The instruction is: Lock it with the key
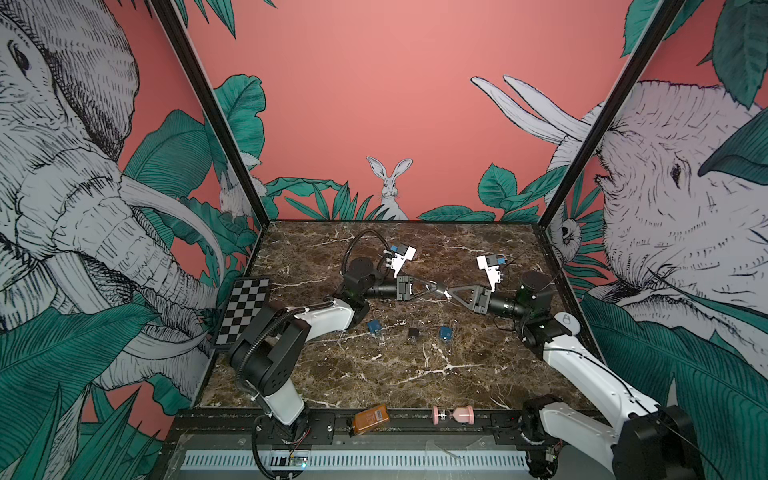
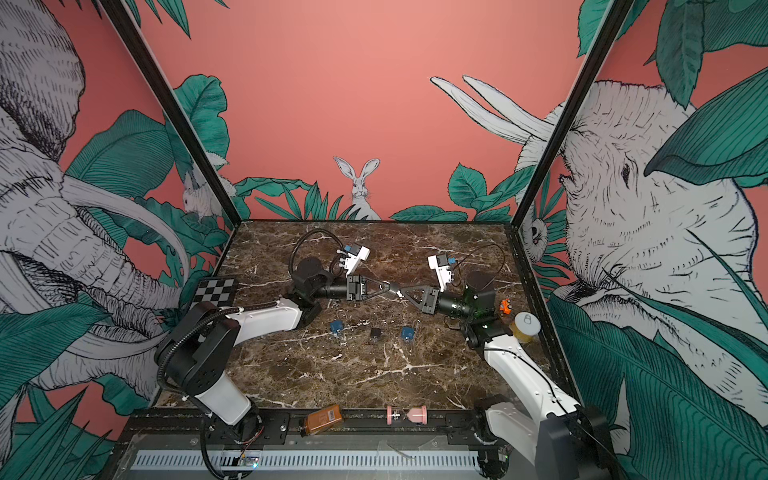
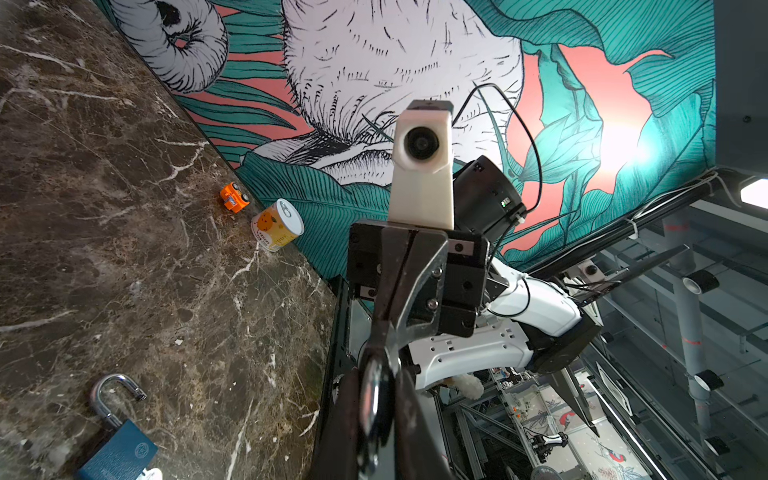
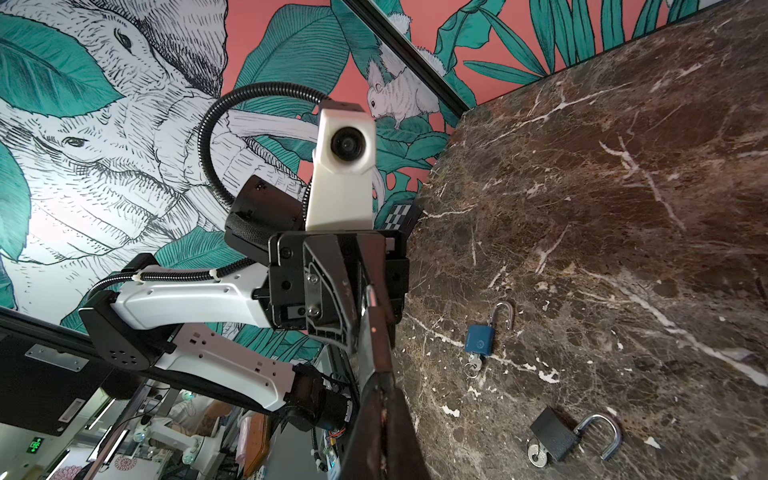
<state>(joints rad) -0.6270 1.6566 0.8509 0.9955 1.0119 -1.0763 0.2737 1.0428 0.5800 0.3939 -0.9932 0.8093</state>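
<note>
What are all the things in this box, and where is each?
Blue padlocks: two, blue, shackles open, mid marble table.
Black padlock: one, black, between them.
Checkerboard: one, black-white, left table edge.
Bottle: one, amber, front rail.
Hourglass: one, pink, front rail.
Toy car: one, orange, right table edge.
Can: one, yellow, beside the car.
Metal piece: one, silvery, pinched in left pincer; too hidden to identify.
Left pincer: one, black, shut, above table centre.
Right pincer: one, black, shut, facing it, tips close.
Arms: two, white and black, front corners.
</note>
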